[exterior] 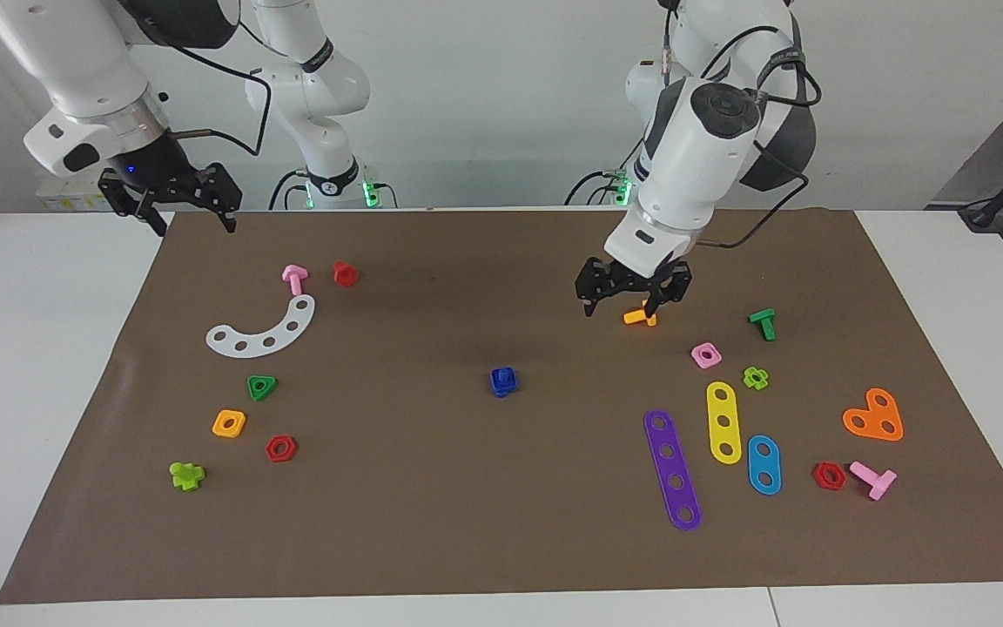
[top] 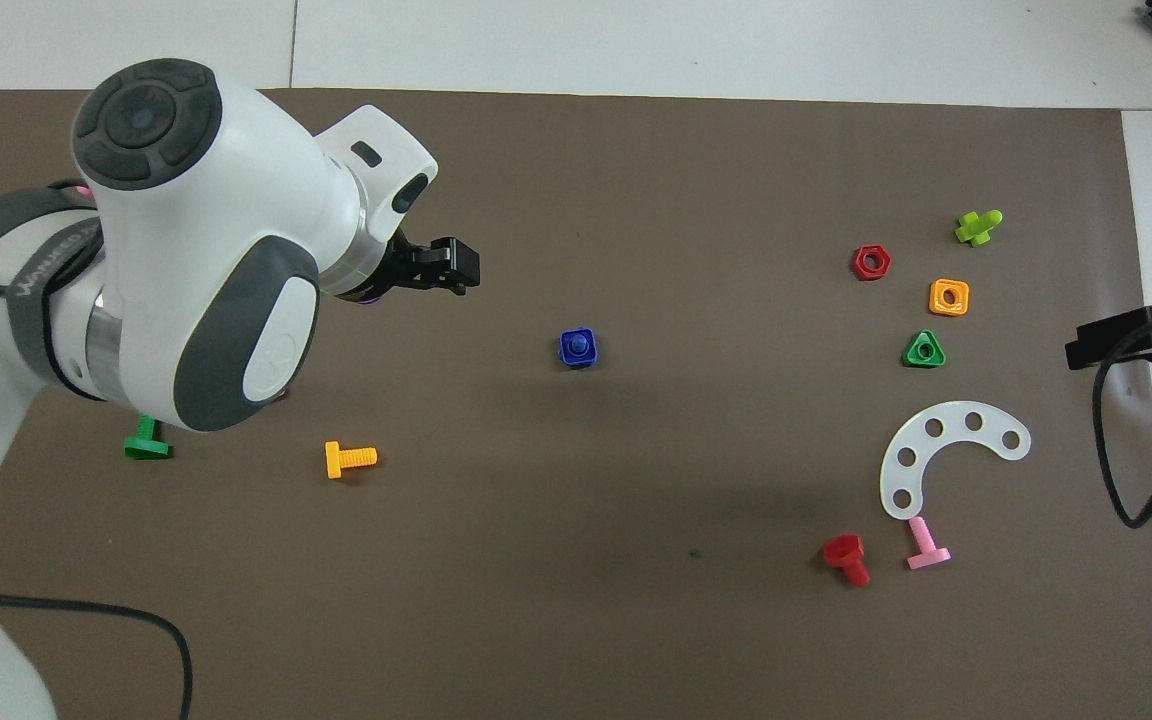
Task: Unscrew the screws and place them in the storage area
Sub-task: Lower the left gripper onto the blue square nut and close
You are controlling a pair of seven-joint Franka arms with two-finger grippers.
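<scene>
The dark-blue screws (exterior: 503,381), a bolt threaded into a square nut, stand as one piece in the middle of the brown mat and also show in the overhead view (top: 577,347). My left gripper (exterior: 622,306) is open and empty, in the air over the mat between the screws and the cluster at the left arm's end; it also shows in the overhead view (top: 454,268). My right gripper (exterior: 194,225) is open and empty and waits over the mat's corner by its base; only its tip shows in the overhead view (top: 1086,350). Bare mat patches (exterior: 432,488) lie among the clusters.
At the left arm's end lie an orange bolt (exterior: 641,317), a green bolt (exterior: 763,323), a pink square nut (exterior: 705,354), purple (exterior: 672,468), yellow and blue strips and an orange heart plate (exterior: 874,416). At the right arm's end lie a white curved strip (exterior: 263,331) and a dark-green triangular nut (exterior: 262,387).
</scene>
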